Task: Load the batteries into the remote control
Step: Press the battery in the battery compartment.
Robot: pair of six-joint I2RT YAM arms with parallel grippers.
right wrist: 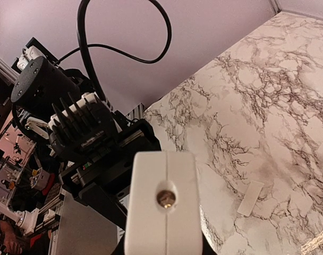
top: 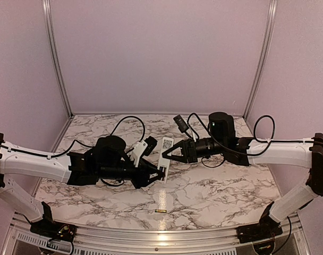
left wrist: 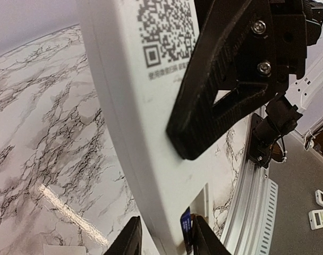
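The white remote control (top: 166,153) is held off the table at the centre, its back with a QR code (left wrist: 167,32) facing up. My right gripper (top: 168,155) is shut on its middle; one black finger (left wrist: 220,106) lies across the back. The remote's top end (right wrist: 164,212) shows at the lower centre of the right wrist view. My left gripper (left wrist: 164,241) straddles the remote's lower end with its jaws apart. The dark battery (left wrist: 186,232) stands against its right finger at the recessed compartment (left wrist: 205,199). The golden battery (top: 161,211) lies on the marble near the front edge.
A small flat white cover piece (right wrist: 250,197) lies on the marble table (top: 220,186). Purple walls close in the back and sides. A metal rail (top: 151,234) runs along the front edge. The left arm's black body (right wrist: 71,127) sits just left of the remote.
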